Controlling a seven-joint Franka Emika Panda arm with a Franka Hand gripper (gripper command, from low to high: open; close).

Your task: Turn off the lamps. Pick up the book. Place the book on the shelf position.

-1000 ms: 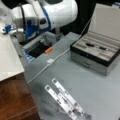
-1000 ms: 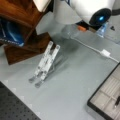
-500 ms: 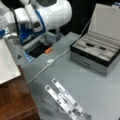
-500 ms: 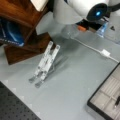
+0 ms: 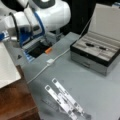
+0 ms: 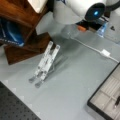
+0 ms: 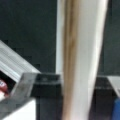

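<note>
Grey tabletop fills most of both front views, with the white Franka arm bulking across the upper left in a front view. White book lies at the left edge of that view, held by the gripper over the reddish-brown shelf board; in a front view its corner shows at the top by the wooden shelf. Black-and-silver case stands open at the right. Silver perforated stand lies folded at the bottom centre. White cable crosses the table. The gripper itself cannot be made out in the front views, but it is closed on the book
</note>
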